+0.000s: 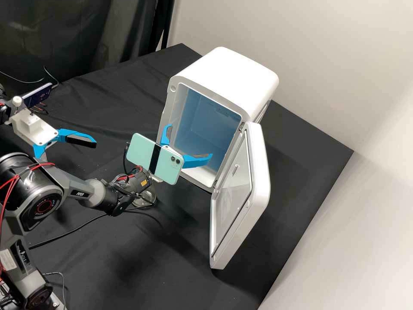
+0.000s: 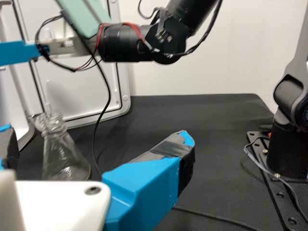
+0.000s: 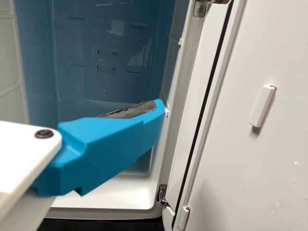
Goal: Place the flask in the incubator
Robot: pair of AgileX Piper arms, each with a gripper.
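**At the incubator mouth: 2 open pincers, flask on the bench**

Before the open incubator [image 1: 223, 77] the right pincer [image 1: 189, 143] is released. Its 2 blue fingers [image 3: 110, 139] are spread wide and hold nothing, and their tips are at the edge of the blue inside. Just beside this pincer is the white door [image 1: 258, 185], swung fully open. Well apart from it, the left pincer [image 1: 64, 147] is over the black bench [image 1: 129, 258], also released and empty. The flask [image 2: 57, 151], of clear glass, stands upright on the bench ahead of the left pincer, beyond its fingertips and not touching them. It is below the right arm [image 2: 139, 41] and near the lower corner of the door.
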